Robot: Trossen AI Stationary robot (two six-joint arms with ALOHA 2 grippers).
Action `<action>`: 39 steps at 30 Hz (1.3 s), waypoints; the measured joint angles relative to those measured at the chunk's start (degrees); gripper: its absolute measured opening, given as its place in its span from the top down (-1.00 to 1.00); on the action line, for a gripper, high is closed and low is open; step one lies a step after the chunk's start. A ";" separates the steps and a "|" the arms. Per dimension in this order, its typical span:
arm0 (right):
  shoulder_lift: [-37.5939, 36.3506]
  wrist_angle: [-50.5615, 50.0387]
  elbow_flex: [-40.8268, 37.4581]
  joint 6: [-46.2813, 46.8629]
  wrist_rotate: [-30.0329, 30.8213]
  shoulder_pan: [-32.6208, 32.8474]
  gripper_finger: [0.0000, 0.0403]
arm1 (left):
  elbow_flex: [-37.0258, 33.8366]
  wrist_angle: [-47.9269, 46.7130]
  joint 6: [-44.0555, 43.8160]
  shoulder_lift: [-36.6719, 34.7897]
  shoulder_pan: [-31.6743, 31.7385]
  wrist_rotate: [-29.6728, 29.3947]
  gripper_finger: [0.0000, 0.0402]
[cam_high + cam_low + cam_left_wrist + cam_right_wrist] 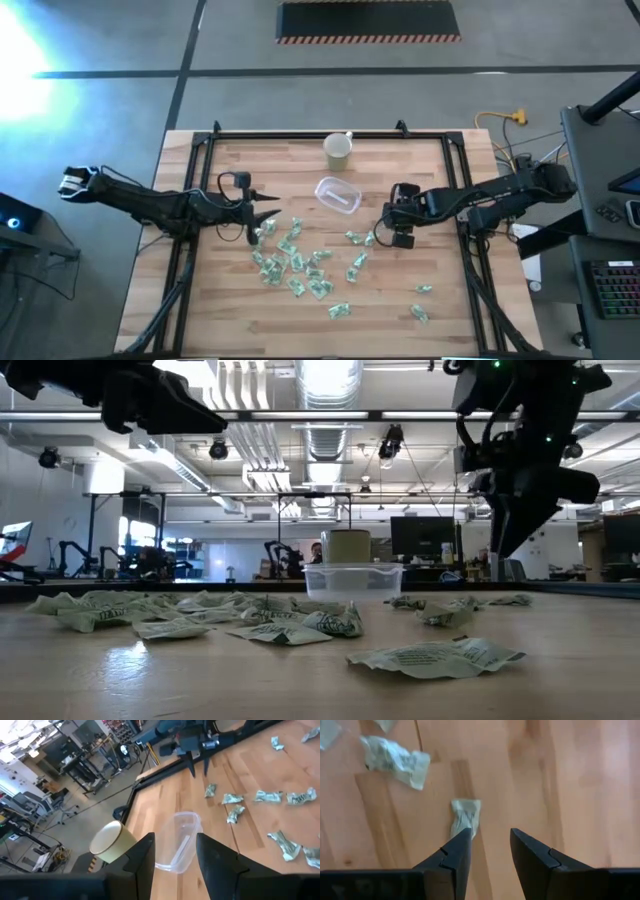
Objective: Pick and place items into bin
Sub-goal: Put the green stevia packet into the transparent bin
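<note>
Several small pale-green-and-white packets (300, 262) lie flat and scattered on the wooden table. The clear bin (338, 194) stands on its base behind them, with a thin white strip showing inside it. My right gripper (384, 228) hangs open above the table, fingers pointing down. In the right wrist view the open right gripper (490, 834) stands over bare wood, just beside one packet (466, 814). My left gripper (270, 214) is open and held above the left end of the scatter. In the left wrist view the open left gripper (175, 845) points toward the bin (180, 842).
A pale cream cup (338, 150) stands behind the bin near the table's far edge. A black frame (300, 136) runs around the tabletop. A few stray packets (420, 300) lie toward the near right corner. Bare wood (420, 180) lies right of the bin.
</note>
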 joint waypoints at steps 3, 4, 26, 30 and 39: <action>0.93 4.15 -1.61 0.25 -3.07 0.00 0.37 | -0.02 -0.36 -0.12 0.30 0.00 0.00 0.37; 1.04 5.61 -2.47 0.25 -4.34 0.00 0.37 | 0.00 -0.18 -0.12 0.49 0.00 0.02 0.37; 1.08 18.46 -14.22 6.68 -5.17 -1.46 0.06 | 0.00 1.21 -0.21 1.85 0.07 0.00 0.37; 1.06 18.92 -14.46 6.64 -5.57 -1.46 0.22 | 0.00 1.36 -0.21 2.01 0.07 0.00 0.37; 1.32 18.75 -13.34 5.93 -4.99 -1.51 0.83 | -0.02 1.55 -0.16 2.39 0.07 0.00 0.37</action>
